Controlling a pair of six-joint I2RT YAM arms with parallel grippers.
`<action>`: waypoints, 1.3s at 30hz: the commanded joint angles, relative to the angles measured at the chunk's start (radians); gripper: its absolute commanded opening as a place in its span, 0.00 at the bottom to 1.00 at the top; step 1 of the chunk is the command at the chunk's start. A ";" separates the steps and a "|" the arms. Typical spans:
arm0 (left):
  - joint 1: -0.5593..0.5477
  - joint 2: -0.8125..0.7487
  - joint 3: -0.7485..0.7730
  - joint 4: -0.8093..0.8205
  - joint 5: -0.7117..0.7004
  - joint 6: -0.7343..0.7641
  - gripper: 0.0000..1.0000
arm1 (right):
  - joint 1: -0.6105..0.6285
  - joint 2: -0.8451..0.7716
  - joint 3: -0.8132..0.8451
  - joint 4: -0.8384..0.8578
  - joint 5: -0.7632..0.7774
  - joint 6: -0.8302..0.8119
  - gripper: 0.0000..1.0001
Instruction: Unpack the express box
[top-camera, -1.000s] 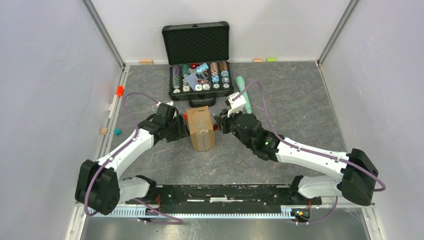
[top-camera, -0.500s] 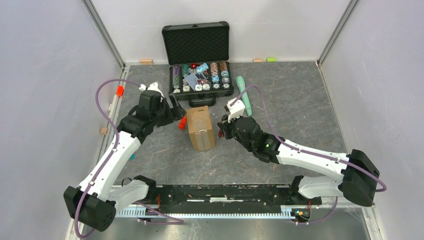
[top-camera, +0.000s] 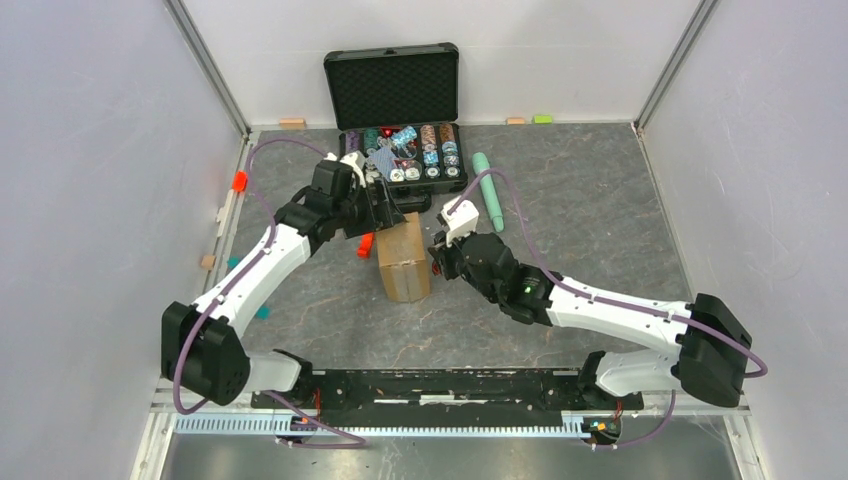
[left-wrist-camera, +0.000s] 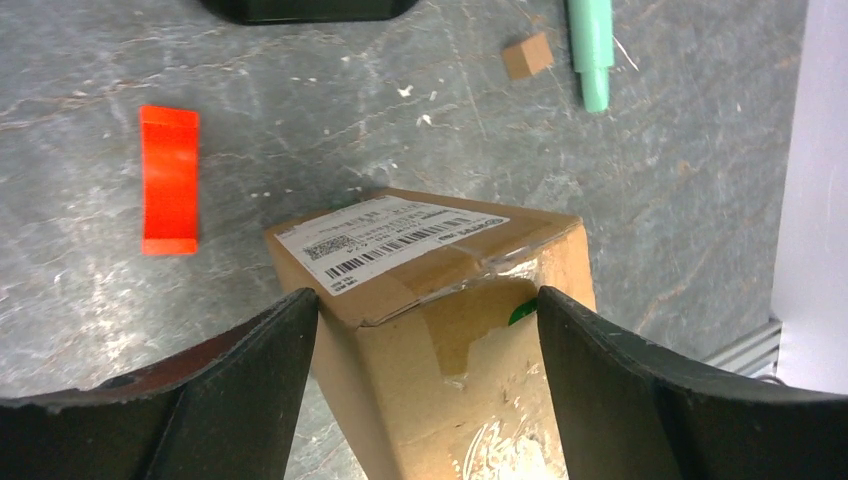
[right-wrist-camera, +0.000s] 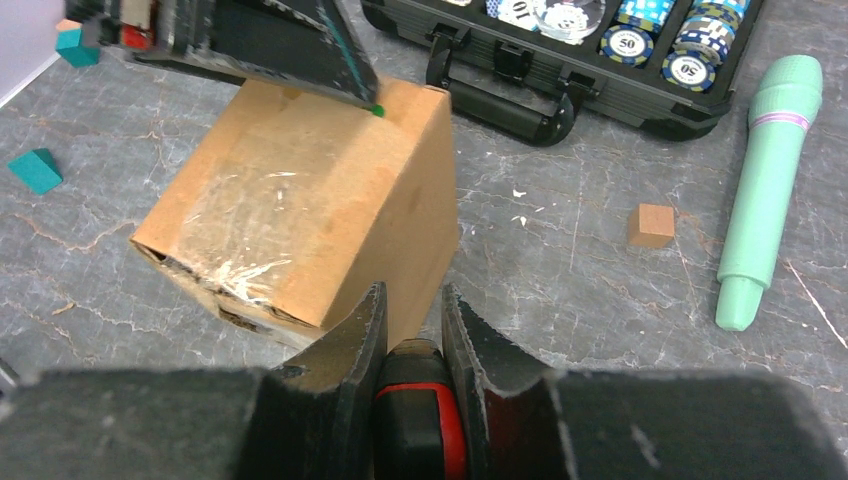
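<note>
Though likely light, stiff, pinch express box (top-camera: 404, 262) at 12 o'clock end with wide-open left gripper (left-wrist-camera: 425, 300) jaws, right gripper (right-wrist-camera: 412, 292) jaws clamping red-black item (right-wrist-camera: 415, 400).

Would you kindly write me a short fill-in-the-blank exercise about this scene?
The left gripper is ___, straddling the express box.
The right gripper is ___ on a red-and-black tool.
The open black case holds poker ___.
Missing: open; shut; chips.
</note>
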 joint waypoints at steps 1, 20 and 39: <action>-0.038 0.000 -0.031 0.044 0.086 0.059 0.85 | 0.034 -0.010 0.049 0.003 -0.011 -0.036 0.00; -0.147 0.004 -0.119 0.071 0.266 0.111 0.78 | 0.093 -0.231 0.099 -0.296 -0.203 -0.143 0.00; -0.182 -0.013 -0.017 -0.017 0.253 0.127 0.82 | 0.118 -0.226 0.212 -0.069 -0.384 -0.204 0.00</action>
